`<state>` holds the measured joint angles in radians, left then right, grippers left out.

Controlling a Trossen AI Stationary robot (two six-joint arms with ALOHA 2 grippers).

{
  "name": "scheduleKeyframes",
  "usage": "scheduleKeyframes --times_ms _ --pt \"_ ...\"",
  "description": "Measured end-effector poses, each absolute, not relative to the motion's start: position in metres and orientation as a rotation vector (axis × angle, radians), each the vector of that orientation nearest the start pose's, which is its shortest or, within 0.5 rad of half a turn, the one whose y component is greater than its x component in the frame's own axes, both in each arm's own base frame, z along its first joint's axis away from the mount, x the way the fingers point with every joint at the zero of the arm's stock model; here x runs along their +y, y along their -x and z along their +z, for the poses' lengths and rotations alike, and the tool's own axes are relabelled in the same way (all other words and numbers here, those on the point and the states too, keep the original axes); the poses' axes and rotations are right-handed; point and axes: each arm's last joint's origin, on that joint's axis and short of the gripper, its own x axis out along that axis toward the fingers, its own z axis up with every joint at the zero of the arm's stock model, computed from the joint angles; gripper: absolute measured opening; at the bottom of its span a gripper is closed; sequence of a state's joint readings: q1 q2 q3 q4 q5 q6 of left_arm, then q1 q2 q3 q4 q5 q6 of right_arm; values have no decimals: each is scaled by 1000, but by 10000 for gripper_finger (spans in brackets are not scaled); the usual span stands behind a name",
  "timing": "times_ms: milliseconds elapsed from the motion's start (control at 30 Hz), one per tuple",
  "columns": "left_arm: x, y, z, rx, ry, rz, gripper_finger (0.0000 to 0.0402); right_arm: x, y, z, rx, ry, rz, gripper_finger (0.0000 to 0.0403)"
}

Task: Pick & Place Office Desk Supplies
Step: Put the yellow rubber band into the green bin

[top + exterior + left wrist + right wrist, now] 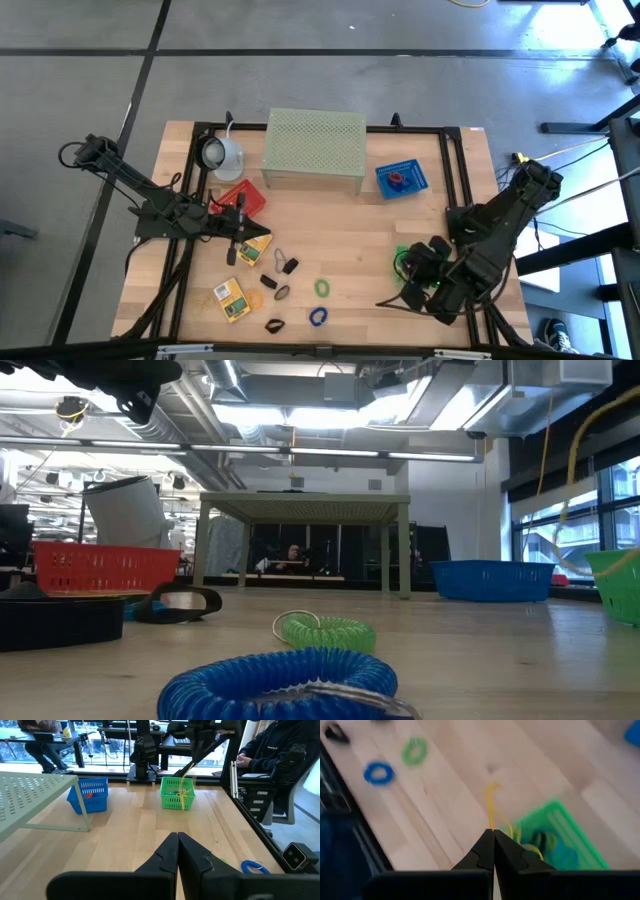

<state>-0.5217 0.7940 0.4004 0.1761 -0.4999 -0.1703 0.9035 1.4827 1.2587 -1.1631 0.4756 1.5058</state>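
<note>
Blue coiled loop (318, 317) and green coiled loop (322, 288) flat on counter, near front edge, just apart. Black clips (286, 266) scattered beside them. Two yellow printed packets (231, 299) lying flat, further left.

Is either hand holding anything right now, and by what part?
Right hand pinches a thin yellow band by its end, above the green basket. Left hand is shut, holding nothing.

Left gripper (177, 851) and right gripper (493, 845), jaws closed, the left empty, the right pinching a thin yellow band, above the table.
</note>
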Motion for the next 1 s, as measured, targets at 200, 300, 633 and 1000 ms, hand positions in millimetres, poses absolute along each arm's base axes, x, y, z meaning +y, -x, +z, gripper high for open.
scheduleKeyframes --times_ms 200,300,633,1000 --pt "-75 -159 233 191 63 -5 4 195 -158 276 1177 -446 -555 2" --pt "-75 -159 233 191 63 -5 4 190 -149 276 1228 -457 -668 2" --pt "-75 -159 233 191 63 -5 4 181 -136 277 1321 -481 -869 2" --pt "-75 -159 233 191 63 -5 4 187 -148 277 1098 -475 -750 2"
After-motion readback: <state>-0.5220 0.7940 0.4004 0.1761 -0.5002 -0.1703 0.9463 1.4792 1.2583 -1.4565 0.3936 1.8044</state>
